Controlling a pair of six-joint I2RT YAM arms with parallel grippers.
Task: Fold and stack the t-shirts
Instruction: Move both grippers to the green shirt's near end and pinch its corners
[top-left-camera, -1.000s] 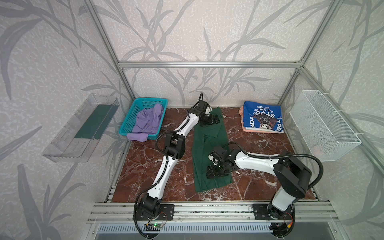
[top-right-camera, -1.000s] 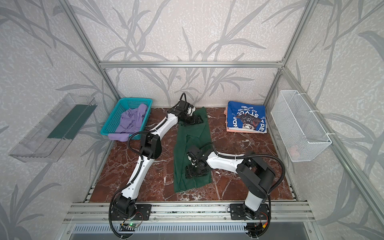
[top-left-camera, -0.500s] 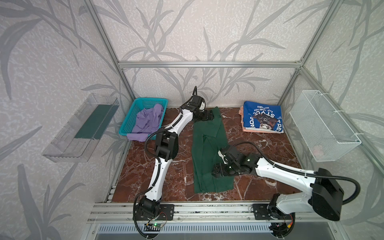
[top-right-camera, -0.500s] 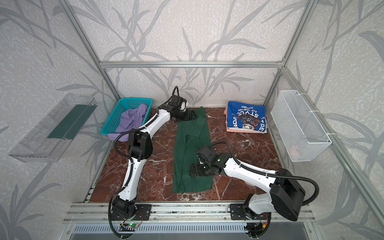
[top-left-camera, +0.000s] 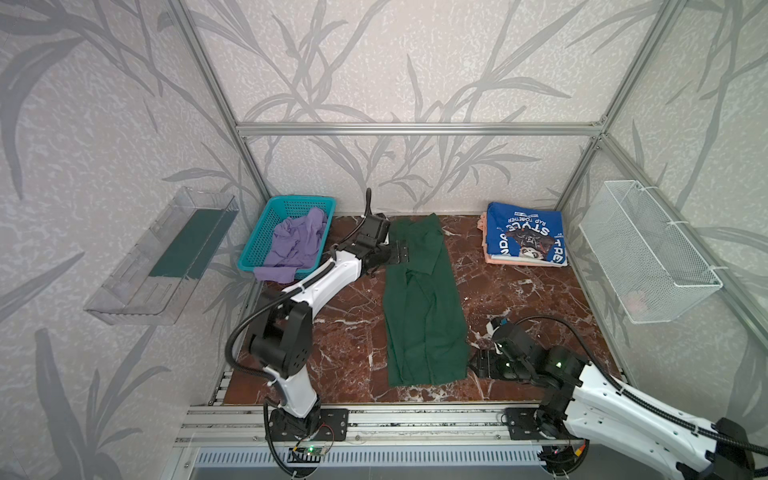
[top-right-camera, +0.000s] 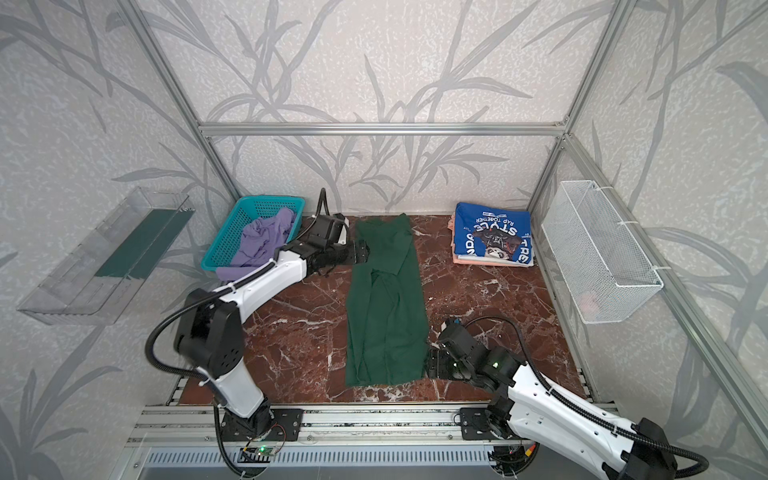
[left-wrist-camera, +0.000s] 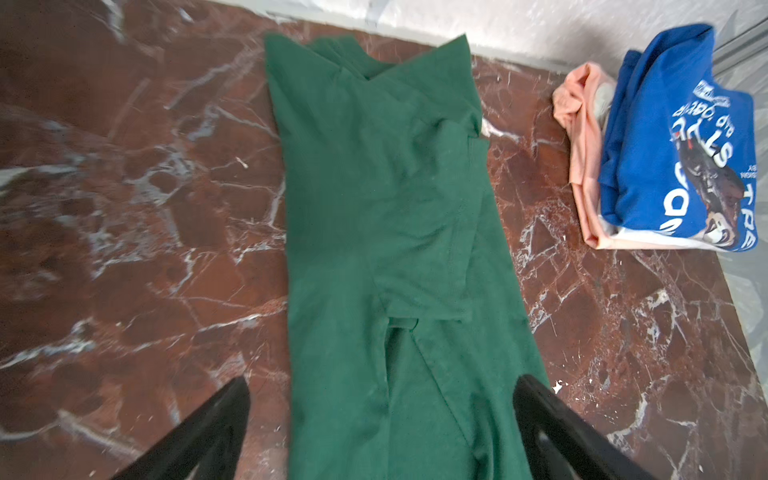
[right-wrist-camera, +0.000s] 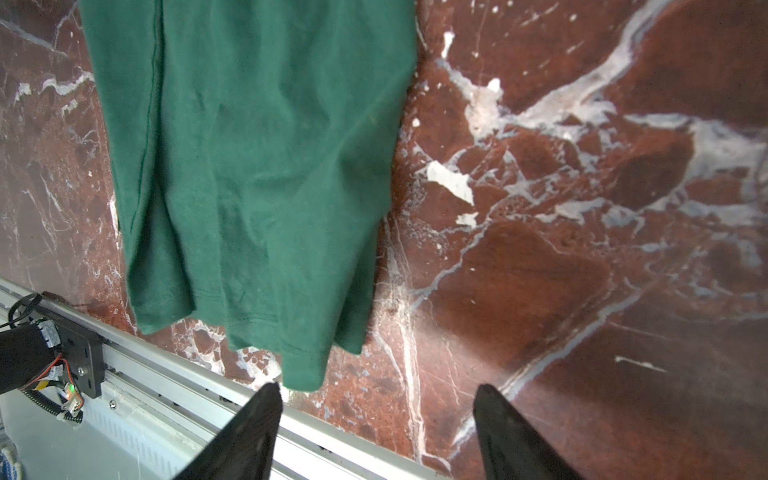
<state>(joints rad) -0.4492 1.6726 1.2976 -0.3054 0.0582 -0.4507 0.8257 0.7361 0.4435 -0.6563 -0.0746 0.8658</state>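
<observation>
The dark green t-shirt (top-left-camera: 422, 307) lies flat as a long, narrow strip down the middle of the red marble surface (top-left-camera: 540, 311), collar end toward the back wall and hem toward the front rail; its sleeves are folded in, and how many layers lie beneath cannot be told. The left end effector (top-left-camera: 397, 257) hangs at the collar end's left edge with its black fingers (left-wrist-camera: 216, 428) spread wide, gripping nothing; the wrist view cuts them off at the frame edge, so only their tips show. The right end effector (top-left-camera: 478, 368) sits low just beside the hem's right corner, its fingers (right-wrist-camera: 249, 432) also apart with bare marble between them; one tip is just beside the hem corner, but contact cannot be made out. At the back right the blue t-shirt (top-left-camera: 525, 239) lies folded on top of the peach t-shirt (left-wrist-camera: 584, 174), which shows only as a strip along the stack's edges; the white lettering reads upside down and is partly folded under. The lavender t-shirt (top-left-camera: 297, 245) is crumpled in the turquoise basket (top-left-camera: 266, 232), one part spilling over its front rim and hiding it.
</observation>
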